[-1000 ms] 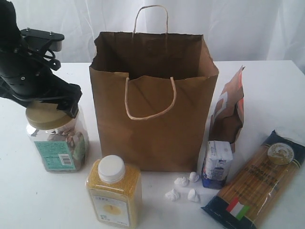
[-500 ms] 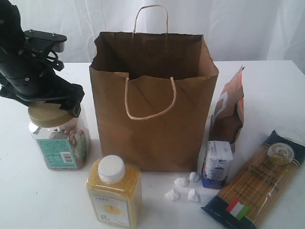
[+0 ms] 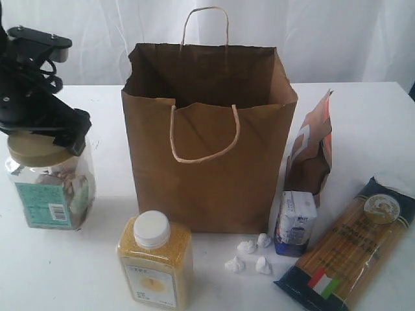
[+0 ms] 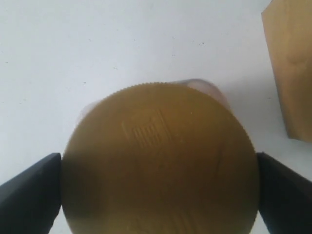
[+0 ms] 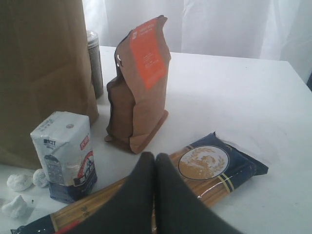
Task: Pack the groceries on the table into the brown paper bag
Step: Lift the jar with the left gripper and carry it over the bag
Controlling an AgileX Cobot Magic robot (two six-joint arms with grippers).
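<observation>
My right end effector (image 5: pixel 155 157) is pinched tight, fingertips touching, held well up and short of the long spaghetti packet (image 5: pixel 214 168) on the bench (image 5: pixel 234 97). Beyond it I see the brown-orange pouch (image 5: pixel 139 97) upright, with the small white-blue carton (image 5: pixel 66 153) off to one side, near the brown paper bag (image 5: pixel 44 73).

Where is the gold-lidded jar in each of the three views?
Exterior view: the gold-lidded jar stands at the far left, left of the brown paper bag.
Left wrist view: seen from above, its gold lid fills most of the picture.
Right wrist view: not in it.
Shared landmark: the brown paper bag, visible in all three views.
</observation>
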